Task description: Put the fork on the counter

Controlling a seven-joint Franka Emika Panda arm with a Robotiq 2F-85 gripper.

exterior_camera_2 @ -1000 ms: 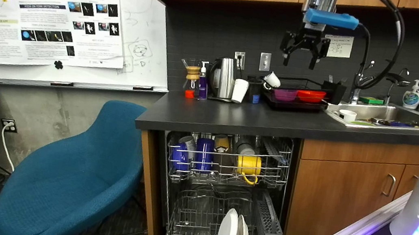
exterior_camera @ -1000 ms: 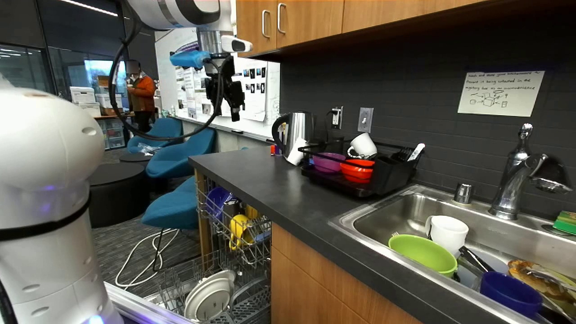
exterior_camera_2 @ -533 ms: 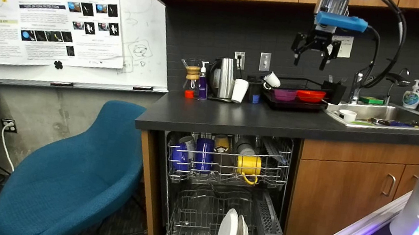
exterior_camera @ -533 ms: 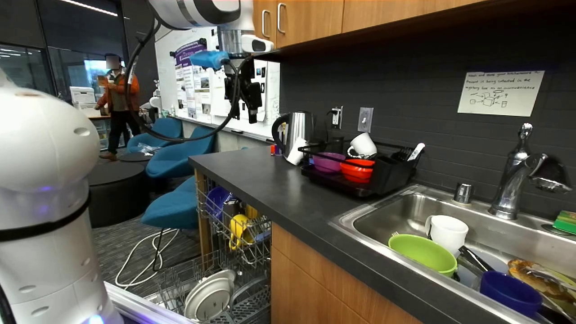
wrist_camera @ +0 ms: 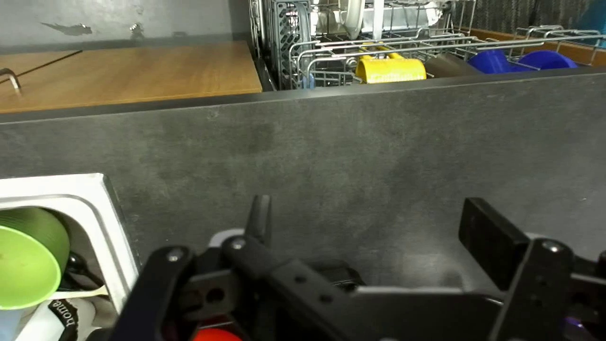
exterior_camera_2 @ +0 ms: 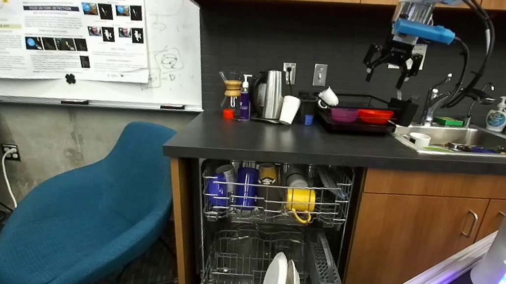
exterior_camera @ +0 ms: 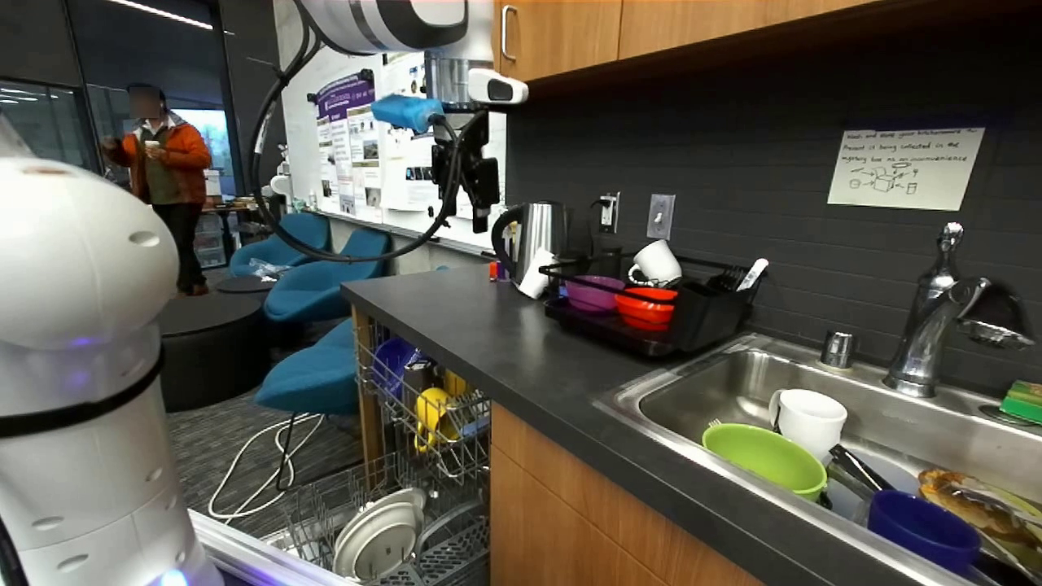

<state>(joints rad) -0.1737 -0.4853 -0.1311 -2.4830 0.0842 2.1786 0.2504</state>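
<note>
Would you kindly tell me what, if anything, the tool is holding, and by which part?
Nothing is held: the tool is open, its jaws well apart with nothing between them, raised above the counter.

All views share tabletop [wrist_camera: 312, 156] and sink [wrist_camera: 105, 227]: the wrist view from close above; in an exterior view aslant, faucet [exterior_camera: 924, 325] near at right; in an exterior view farther, near-frontal, dishwasher [exterior_camera_2: 264, 235] lower center.
</note>
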